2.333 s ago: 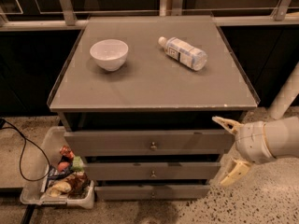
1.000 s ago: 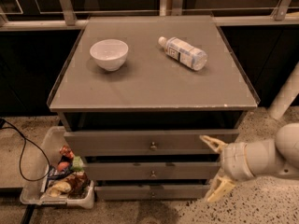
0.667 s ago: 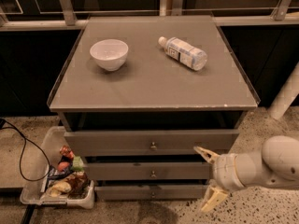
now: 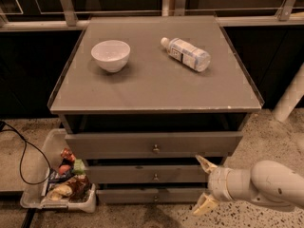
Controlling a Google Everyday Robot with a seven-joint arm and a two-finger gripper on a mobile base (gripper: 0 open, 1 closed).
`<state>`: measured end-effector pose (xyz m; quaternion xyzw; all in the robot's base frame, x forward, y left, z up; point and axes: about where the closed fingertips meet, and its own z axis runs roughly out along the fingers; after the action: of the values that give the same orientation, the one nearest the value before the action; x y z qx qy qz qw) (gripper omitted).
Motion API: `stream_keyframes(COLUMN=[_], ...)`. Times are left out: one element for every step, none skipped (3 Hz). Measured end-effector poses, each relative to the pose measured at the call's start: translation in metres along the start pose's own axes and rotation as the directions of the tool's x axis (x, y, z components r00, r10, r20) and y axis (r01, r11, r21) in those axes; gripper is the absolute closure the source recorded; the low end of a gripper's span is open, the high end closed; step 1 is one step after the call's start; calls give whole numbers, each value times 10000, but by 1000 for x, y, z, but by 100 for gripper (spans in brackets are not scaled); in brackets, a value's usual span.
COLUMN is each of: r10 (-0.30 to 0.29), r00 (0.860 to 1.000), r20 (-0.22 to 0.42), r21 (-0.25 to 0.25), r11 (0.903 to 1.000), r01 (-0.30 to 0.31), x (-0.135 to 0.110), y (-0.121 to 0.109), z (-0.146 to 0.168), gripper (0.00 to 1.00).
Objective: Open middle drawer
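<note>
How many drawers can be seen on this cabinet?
3, stacked vertically: the top drawer, the middle drawer below it, and the bottom drawer nearest the floor. The hand, fingers open, is by the right end of the lower two. None appears hidden.

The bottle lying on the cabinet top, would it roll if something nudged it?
Probably: the bottle lies on its side, so a sideways nudge would likely roll it. It looks like clear plastic, so probably light. The open gripper sits low by the middle drawer, far from the bottle.
</note>
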<state>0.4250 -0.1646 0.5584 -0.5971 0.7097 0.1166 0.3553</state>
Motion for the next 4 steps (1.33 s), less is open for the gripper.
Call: stream_keyframes(r10=[21, 21, -13, 83], r00=[9998, 9998, 9995, 9988], r20=[-215, -215, -300, -493], r21=[657, 657, 625, 656], r11=[9978, 9978, 9980, 9978], r01=[-7, -7, 32, -51], x=[6, 6, 15, 39], y=[-17, -17, -14, -10], z=[1, 1, 15, 44], gripper=[0, 0, 0, 0])
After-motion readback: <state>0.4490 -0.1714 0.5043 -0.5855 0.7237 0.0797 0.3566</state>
